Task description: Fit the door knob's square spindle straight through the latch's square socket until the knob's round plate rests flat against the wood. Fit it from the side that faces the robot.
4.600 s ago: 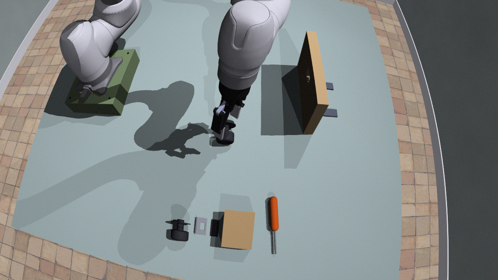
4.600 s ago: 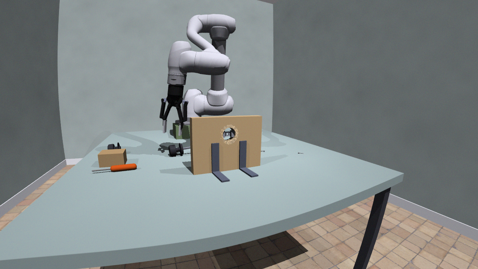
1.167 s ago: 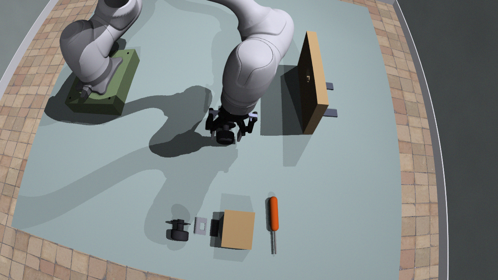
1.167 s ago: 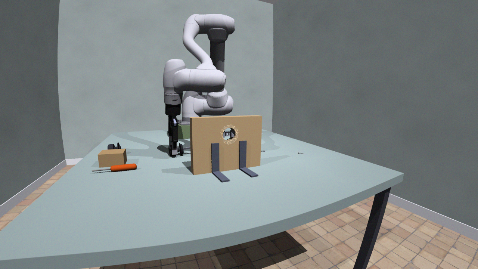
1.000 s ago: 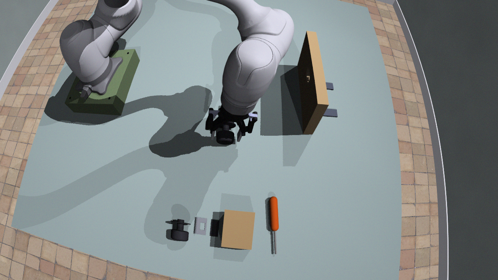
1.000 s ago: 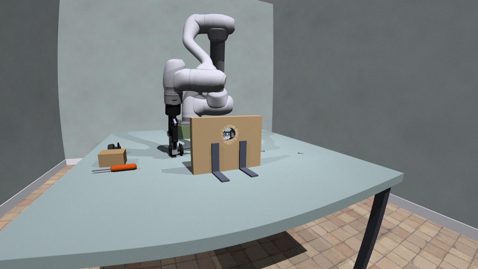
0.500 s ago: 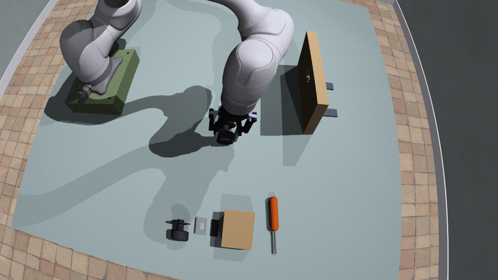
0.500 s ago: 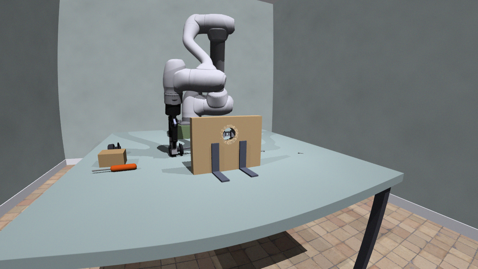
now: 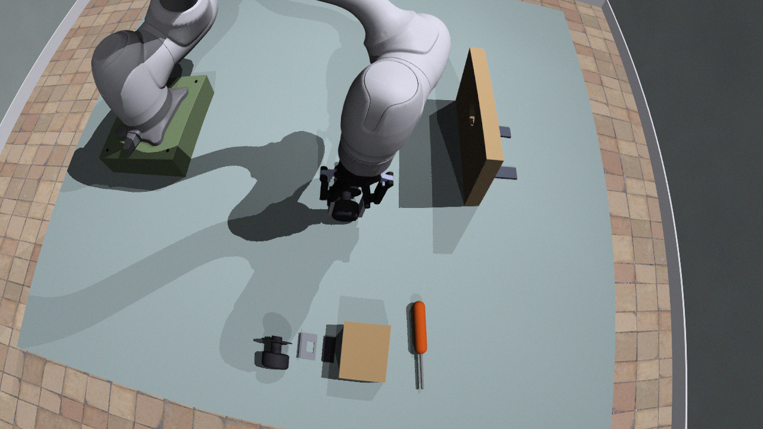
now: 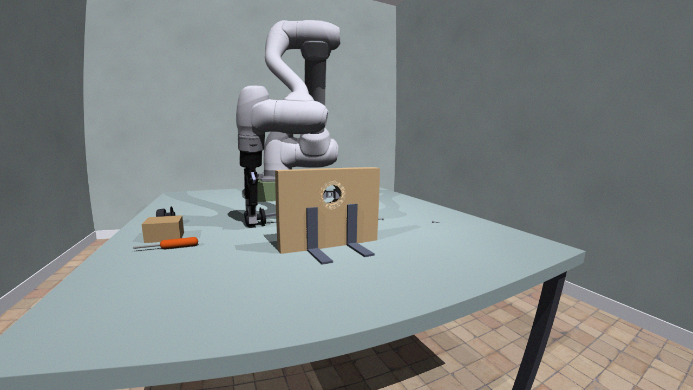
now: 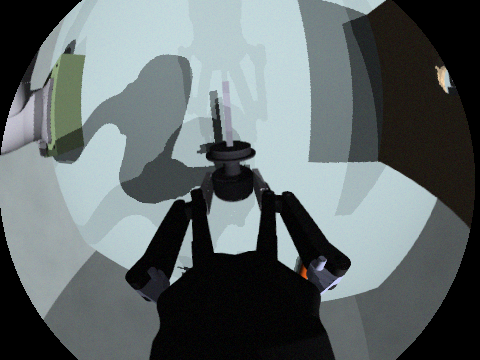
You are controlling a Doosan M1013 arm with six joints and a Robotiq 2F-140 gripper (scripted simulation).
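The black door knob lies on its side on the table, left of the upright wood panel. In the wrist view the knob has its round plate and its thin spindle pointing away from me. My gripper points down over the knob, and its fingertips touch the knob's body on both sides, so it is shut on the knob. The gripper also shows low at the table in the exterior view. The latch's socket sits in the panel's round hole, and shows as a small mark on the shaded face.
At the table's front lie a second black knob, a small grey plate, a wooden block with a black latch part, and an orange screwdriver. The arm's green base stands at the left. Two grey brackets prop the panel.
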